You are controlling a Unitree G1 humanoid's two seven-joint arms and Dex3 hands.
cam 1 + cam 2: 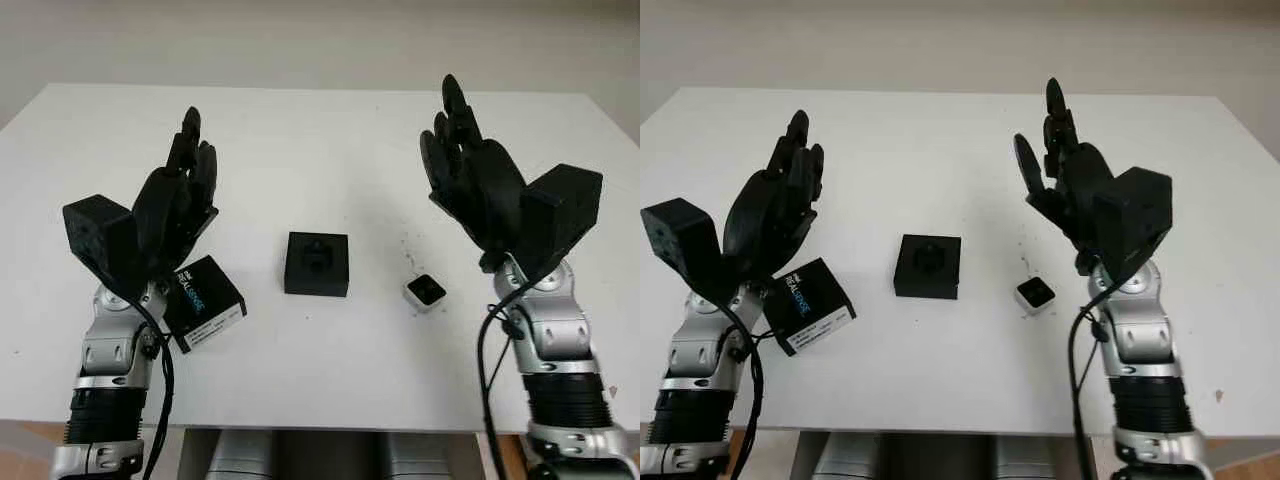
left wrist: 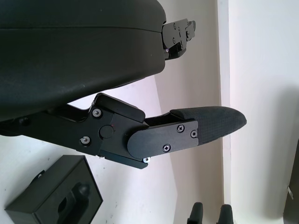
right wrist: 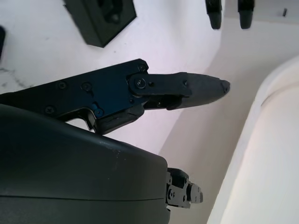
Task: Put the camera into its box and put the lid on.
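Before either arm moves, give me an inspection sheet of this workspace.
Surface: white table, faint specks near the camera.
Job's things: small silver-edged square camera right of the open black foam-lined box, apart from it; black printed lid to the box's left, partly behind the left arm.
Clutter: nothing seen.
Hands: left hand open, raised over the table's left; right hand open, raised on the right.
Cables: black cable along each forearm.
Surroundings: pale wall behind.
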